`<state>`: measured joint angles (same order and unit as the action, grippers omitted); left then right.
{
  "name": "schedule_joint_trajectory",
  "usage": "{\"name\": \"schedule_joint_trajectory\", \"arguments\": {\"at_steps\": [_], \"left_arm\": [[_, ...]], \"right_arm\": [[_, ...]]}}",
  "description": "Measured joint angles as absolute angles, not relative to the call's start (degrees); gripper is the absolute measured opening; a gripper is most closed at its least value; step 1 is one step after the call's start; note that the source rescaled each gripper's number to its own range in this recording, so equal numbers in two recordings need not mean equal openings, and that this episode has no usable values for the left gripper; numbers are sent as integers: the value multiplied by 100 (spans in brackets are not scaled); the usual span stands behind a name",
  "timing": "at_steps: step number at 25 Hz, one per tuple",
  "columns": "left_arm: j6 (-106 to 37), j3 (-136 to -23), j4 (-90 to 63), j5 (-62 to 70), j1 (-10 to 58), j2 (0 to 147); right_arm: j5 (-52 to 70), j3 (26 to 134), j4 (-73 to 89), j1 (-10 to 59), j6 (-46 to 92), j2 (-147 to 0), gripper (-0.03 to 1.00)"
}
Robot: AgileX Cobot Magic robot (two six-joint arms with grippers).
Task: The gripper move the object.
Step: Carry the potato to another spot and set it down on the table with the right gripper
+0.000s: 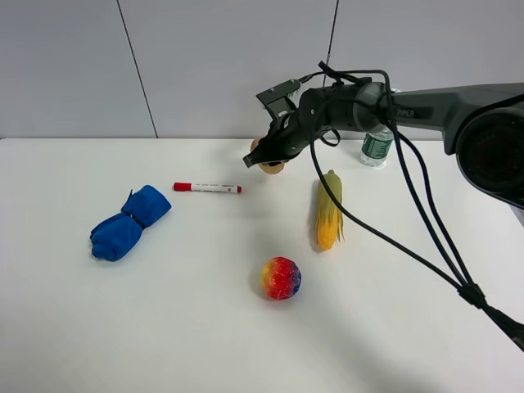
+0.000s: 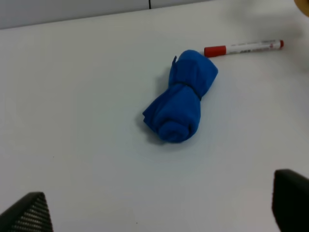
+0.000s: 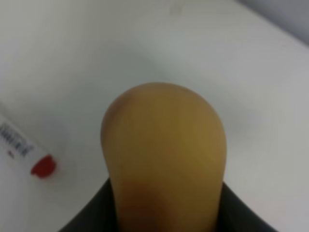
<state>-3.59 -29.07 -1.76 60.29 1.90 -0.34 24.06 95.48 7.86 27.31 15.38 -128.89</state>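
The object (image 1: pixel 273 168), a small tan-brown ball-shaped thing, sits between the black fingers of my right gripper (image 1: pixel 264 155) near the back of the table (image 1: pixel 205 327). In the right wrist view the object (image 3: pixel 164 150) fills the middle, with the gripper (image 3: pixel 164 220) shut around its lower part and the white tabletop behind it. My left gripper (image 2: pixel 159 212) is open and empty, its fingertips (image 2: pixel 29 212) wide apart, short of a blue cloth. The left arm is out of the exterior high view.
A rolled blue cloth (image 1: pixel 129 223) (image 2: pixel 181 104) lies at the left. A red-capped marker (image 1: pixel 207 187) (image 2: pixel 244 48) (image 3: pixel 19 145) lies left of the object. A corn cob (image 1: pixel 328 210), a rainbow ball (image 1: pixel 281 278) and a water bottle (image 1: pixel 377 146) lie to the right and front.
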Motion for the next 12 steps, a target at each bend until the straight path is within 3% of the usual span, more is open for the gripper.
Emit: {"name": "schedule_joint_trajectory", "arguments": {"at_steps": [12], "left_arm": [[-363,-2907,-176,6029,190,-34]], "right_arm": [[3801,9548,632,2731,1504,-12889,0]]}}
